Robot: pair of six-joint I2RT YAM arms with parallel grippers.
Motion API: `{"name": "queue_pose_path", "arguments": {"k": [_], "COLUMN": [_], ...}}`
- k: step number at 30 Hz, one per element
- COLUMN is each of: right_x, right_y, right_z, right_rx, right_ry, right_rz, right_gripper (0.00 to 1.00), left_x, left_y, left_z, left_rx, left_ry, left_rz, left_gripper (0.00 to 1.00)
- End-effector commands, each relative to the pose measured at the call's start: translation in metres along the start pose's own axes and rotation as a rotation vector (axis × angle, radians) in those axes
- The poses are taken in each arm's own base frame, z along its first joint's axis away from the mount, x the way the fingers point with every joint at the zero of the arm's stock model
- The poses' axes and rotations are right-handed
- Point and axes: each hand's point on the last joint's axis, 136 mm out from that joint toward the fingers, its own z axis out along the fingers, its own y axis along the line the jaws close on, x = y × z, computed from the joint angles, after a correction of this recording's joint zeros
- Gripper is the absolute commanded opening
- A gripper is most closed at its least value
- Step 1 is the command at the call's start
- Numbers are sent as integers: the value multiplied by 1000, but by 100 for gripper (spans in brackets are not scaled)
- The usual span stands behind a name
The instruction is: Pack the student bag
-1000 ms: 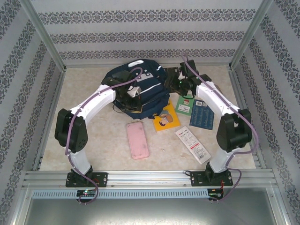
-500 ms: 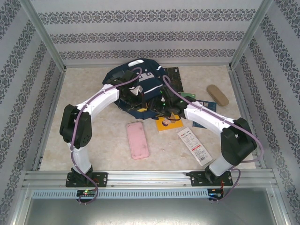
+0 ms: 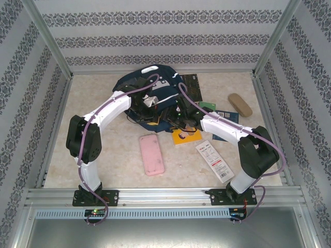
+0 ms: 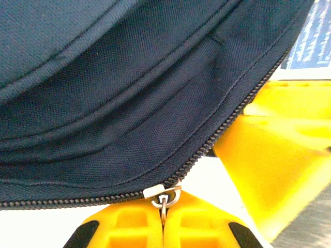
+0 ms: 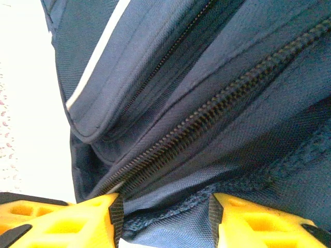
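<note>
Navy blue fabric student bag (image 3: pixel 132 81) lies at 12 o'clock on the pale speckled table (image 3: pixel 103 150). Left gripper (image 4: pixel 163 217) is pinched together on the small metal zipper pull (image 4: pixel 164 199). The black zip track (image 4: pixel 227 119) runs off toward 2 o'clock. Right gripper (image 5: pixel 163 217) straddles the bag's 4 o'clock edge, fingers apart; whether it grips cannot be told.

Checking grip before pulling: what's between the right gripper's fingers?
In the right wrist view, a bunched fold of the student bag, beside its zipper, fills the gap between the right gripper's fingers.

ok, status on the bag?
Left hand shut on zipper pull. Right hand astride student bag fabric, grip unclear. Yellow book at bag's near edge.
</note>
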Motion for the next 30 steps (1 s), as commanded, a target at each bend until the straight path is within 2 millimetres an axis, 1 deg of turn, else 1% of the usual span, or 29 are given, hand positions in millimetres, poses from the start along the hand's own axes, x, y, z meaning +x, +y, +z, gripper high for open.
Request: {"name": "queue_pose_path", "arguments": {"k": [1,3,5,9,13,16,21,22,23,25,27,28,30], "right_x": [-10,-9,-10,-9,-10,-5,4,5,5,3,-1,-4,-11], "right_y": [18,28,33,26,27,21,15,14,13,12,11,10,10], "right_z": [-10,-12,-13,2,12,21,27,29,31,34,33,32,23], "right_rx": [-57,-69,-56,-20,-10,24,57,60,64,70,76,79,82], "right_ry": [-52,-61,-78,-52,-41,-4,24,28,29,30,20,10,-27], "right_rz": [60,67,73,124,133,157,185,189,193,192,189,184,160], "right_gripper": [47,46,46,45,45,45,44,42,38,26,3,0,0], "left_x": [22,19,18,15,15,15,16,16,16,16,17,17,19], "left_y": [14,14,12,11,11,11,11,11,12,13,16,19,28], "left_z": [-7,-7,-6,-4,-3,-1,-1,-1,0,0,1,1,1], "left_rx": [-51,-51,-44,-33,-29,-29,-27,-25,-27,-32,-49,-64,-111], "left_ry": [59,49,42,31,27,25,26,26,28,29,36,39,49], "left_rz": [41,45,51,49,48,46,49,50,51,54,57,59,60], "left_gripper": [0,0,0,0,0,0,0,0,0,0,0,0,0]}}
